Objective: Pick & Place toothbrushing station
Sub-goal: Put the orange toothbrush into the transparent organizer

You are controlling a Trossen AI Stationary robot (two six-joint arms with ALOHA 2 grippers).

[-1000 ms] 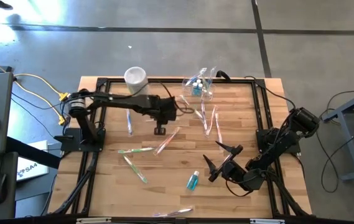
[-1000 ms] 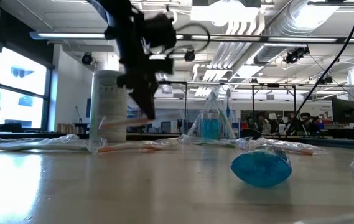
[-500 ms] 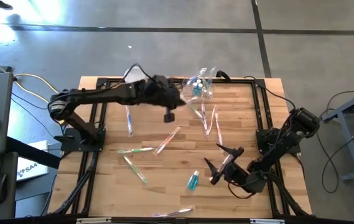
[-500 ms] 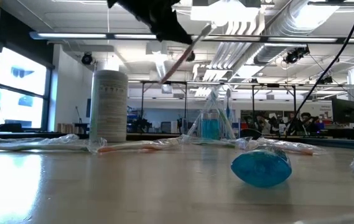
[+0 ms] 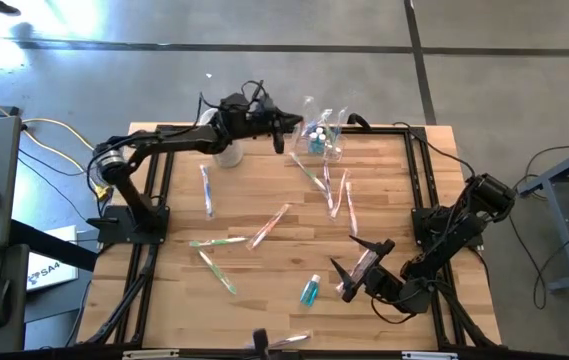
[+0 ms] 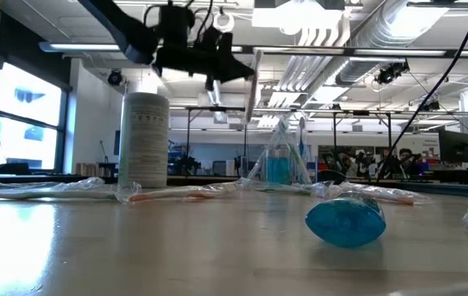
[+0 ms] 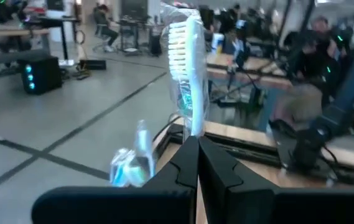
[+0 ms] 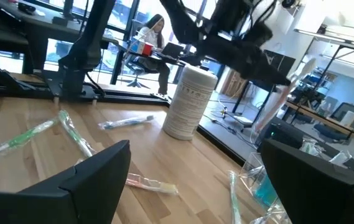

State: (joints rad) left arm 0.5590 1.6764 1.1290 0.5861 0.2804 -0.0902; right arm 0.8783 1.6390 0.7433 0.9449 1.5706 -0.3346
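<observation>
A whitish cylindrical container (image 5: 228,152) stands at the counter's (image 5: 284,300) far edge. Beside it, the raised left end effector (image 5: 280,132) clamps a wrapped toothbrush (image 7: 186,74), held upright, just short of the clear toothbrushing station (image 5: 322,140). Near the front right, the right end effector (image 5: 360,267) hovers, fingers spread wide.

Both arms were black and jointed; the left arm (image 5: 169,143) carried looped black cables and trailed yellow wires from its base.
</observation>
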